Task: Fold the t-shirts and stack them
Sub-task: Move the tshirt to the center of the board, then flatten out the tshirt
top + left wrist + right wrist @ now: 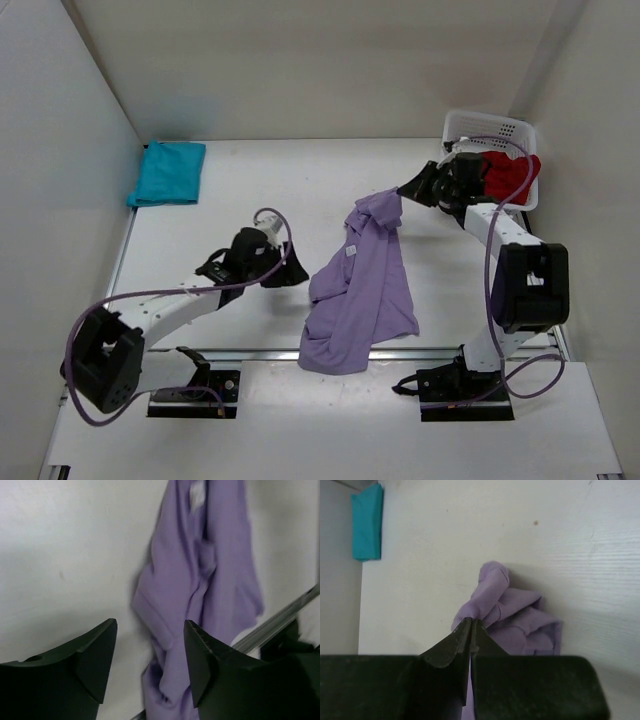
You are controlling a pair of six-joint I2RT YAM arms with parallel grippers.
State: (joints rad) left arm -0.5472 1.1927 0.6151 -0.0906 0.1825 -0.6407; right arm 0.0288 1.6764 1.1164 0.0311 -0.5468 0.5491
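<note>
Lavender jersey is the matter in hand. The lavender t-shirt (358, 290) lies in a long, rumpled strip down the middle of the surface (250, 180), with its near hem over the metal rail (250, 352) at the near edge. The right end effector (405, 192) has the shirt's far end pinched, its jaws closed tight on a bunched knot of cloth. The left end effector (292, 276) hovers just left of the shirt's middle, jaws spread wide and holding nothing.

The step looks like spreading this shirt flat before any fold. To do that well, the left end effector should come down on the shirt's left edge and take a thin pinch at a hem or sleeve corner, not a thick wad. The two arms should then draw apart, low over the surface, so the twist falls out. Pulling too far toward the near side could drag the hem further over the rail.

The cloth is thin and matte, falling in soft ridges, with a small white label (351, 251) near the neck. The teal t-shirt (167, 172) sits folded in a neat rectangle at the far left. The red t-shirt (510, 175) is heaped in the white lattice basket (490, 125) at the far right.
</note>
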